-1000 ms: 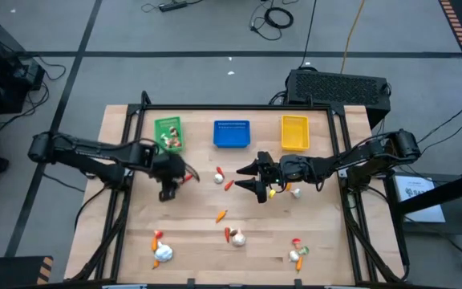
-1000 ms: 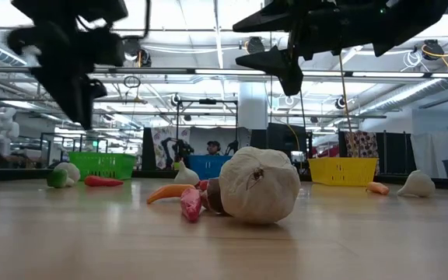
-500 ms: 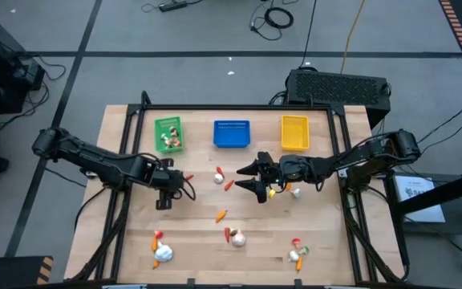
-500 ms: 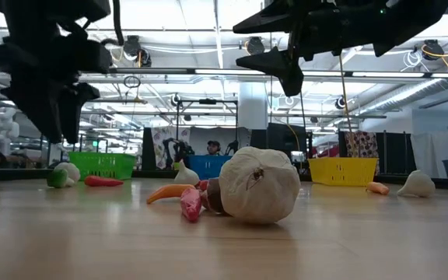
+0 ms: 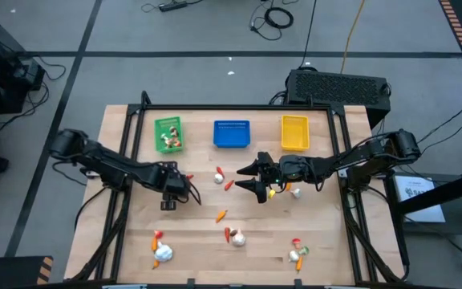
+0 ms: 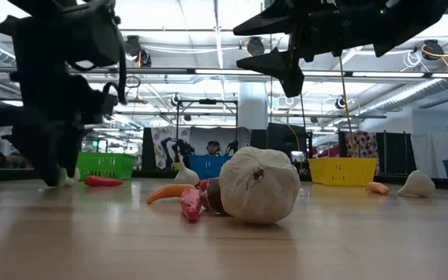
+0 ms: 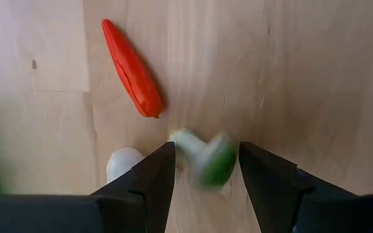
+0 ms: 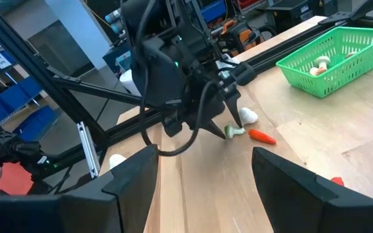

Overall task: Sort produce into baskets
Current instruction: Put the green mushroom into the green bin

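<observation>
My left gripper (image 5: 168,202) points down at the table's left middle, open. Its fingers stand on either side of a small green-and-white produce piece (image 7: 203,158) lying on the wood. A slim red pepper (image 7: 131,68) and a white bulb (image 7: 123,163) lie just beside it. The green basket (image 5: 168,134), with some produce in it, the blue basket (image 5: 232,134) and the yellow basket (image 5: 294,132) stand along the far edge. My right gripper (image 5: 251,178) hovers open and level above the table's middle, holding nothing. My left gripper comes at the green-and-white piece (image 7: 206,168) from above, one finger on each side of it. The piece lies on the table. The picture is blurred there, and I cannot tell whether the fingers touch it.
Loose produce is scattered about: a white bulb (image 5: 219,177) and red piece (image 5: 229,185) at the middle, an orange carrot (image 5: 221,215), and clusters near the front edge (image 5: 235,237), (image 5: 161,250), (image 5: 297,253). A large black box (image 5: 339,84) sits beyond the far right corner.
My left gripper has sunk from well above the table down to the wood and drifted toward the near edge, tipping steeper, until its fingers straddle the green-and-white piece. My right gripper has kept still.
</observation>
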`<state>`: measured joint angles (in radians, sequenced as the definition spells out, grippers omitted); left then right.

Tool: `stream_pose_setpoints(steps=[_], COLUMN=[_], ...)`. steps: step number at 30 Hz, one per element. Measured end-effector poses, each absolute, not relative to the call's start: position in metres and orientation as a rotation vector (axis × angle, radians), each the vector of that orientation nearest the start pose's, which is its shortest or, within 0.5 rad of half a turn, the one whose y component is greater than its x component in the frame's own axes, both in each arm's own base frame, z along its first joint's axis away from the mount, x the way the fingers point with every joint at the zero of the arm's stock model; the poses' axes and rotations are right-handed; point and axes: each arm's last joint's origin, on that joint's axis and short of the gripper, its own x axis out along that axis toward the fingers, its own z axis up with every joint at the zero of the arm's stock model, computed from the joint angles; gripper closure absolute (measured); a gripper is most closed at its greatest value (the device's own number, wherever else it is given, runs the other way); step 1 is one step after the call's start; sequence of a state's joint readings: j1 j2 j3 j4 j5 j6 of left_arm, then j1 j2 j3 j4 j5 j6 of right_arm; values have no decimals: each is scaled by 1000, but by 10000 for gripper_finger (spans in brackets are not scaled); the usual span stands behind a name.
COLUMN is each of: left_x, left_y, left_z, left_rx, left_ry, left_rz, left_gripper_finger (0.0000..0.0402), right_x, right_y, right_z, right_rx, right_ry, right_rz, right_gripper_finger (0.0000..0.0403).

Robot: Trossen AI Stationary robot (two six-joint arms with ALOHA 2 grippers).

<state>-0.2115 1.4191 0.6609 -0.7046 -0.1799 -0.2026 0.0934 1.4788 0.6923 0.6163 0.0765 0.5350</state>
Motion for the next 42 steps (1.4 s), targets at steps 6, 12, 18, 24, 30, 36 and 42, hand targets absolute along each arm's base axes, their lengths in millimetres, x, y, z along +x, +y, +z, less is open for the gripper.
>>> stream_pose_setpoints(steps=[6, 12, 18, 24, 30, 36, 42], left_x=[207, 207, 207, 207, 208, 208, 217], left_y=[-39, -39, -39, -39, -39, -39, -38], left_z=[141, 141, 141, 141, 141, 144, 165], left_rx=[121, 121, 121, 121, 120, 126, 179], left_ry=[1438, 1438, 1438, 1437, 1424, 1413, 1328], left_rz=[121, 121, 121, 121, 121, 121, 91], left_gripper_finger=[222, 222, 229, 287, 331, 337, 338], right_x=[305, 305, 305, 305, 305, 305, 305], right_y=[26, 26, 26, 26, 26, 26, 26], right_z=[219, 219, 219, 219, 219, 219, 219], right_rx=[519, 520, 520, 521, 521, 521, 521], right_ry=[171, 171, 170, 170, 170, 171, 171], right_rz=[-29, -29, -29, -29, -29, -29, -30], right_gripper_finger=[163, 163, 163, 163, 163, 163, 163])
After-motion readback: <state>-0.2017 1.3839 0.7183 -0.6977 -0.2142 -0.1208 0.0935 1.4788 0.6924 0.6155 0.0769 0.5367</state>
